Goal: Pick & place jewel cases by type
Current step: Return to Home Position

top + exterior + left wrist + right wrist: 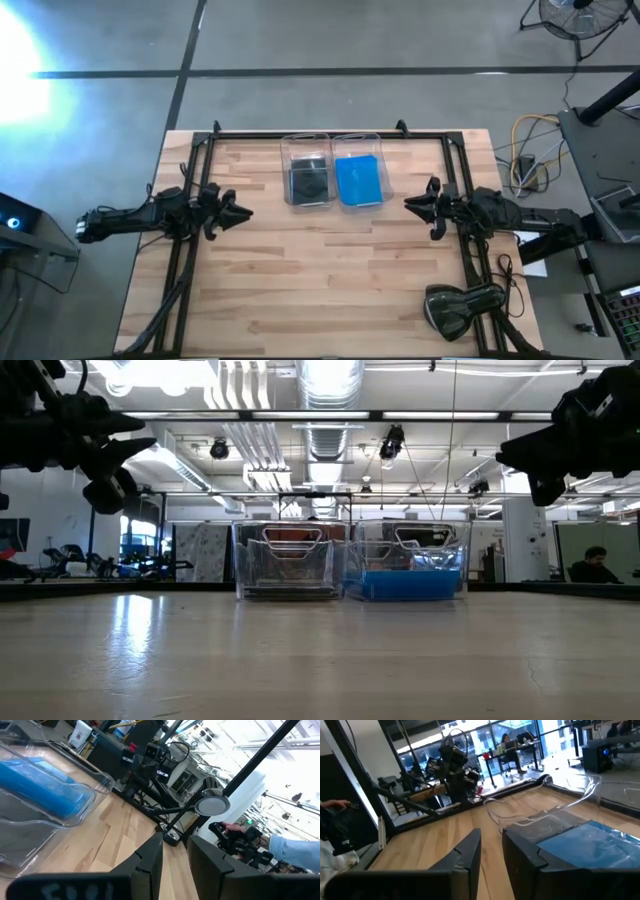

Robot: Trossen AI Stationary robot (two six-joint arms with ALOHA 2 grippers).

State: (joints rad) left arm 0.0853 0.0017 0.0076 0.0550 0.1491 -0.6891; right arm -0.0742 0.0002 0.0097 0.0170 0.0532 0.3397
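Two clear bins stand side by side at the table's far middle. The left bin (pixel 305 140) holds the dark jewel cases (pixel 308 181), lying flat on its floor. The right bin (pixel 357 137) holds the blue jewel cases (pixel 358 180) (pixel 405 583) (pixel 40 787) (pixel 590 845), stacked flat. My left gripper (pixel 240 212) (pixel 176 837) hovers over the table's left side, pointing toward the middle. My right gripper (pixel 415 205) (pixel 491 832) hovers over the right side, facing it. Both are empty, with a narrow gap between their fingers.
A black frame rail (pixel 320 133) runs around the table's far and side edges. A dark device (pixel 460 305) lies at the near right corner. Bare wood (pixel 320 280) stretches across the middle and near part. A person's sleeve (pixel 295 852) shows beyond the table.
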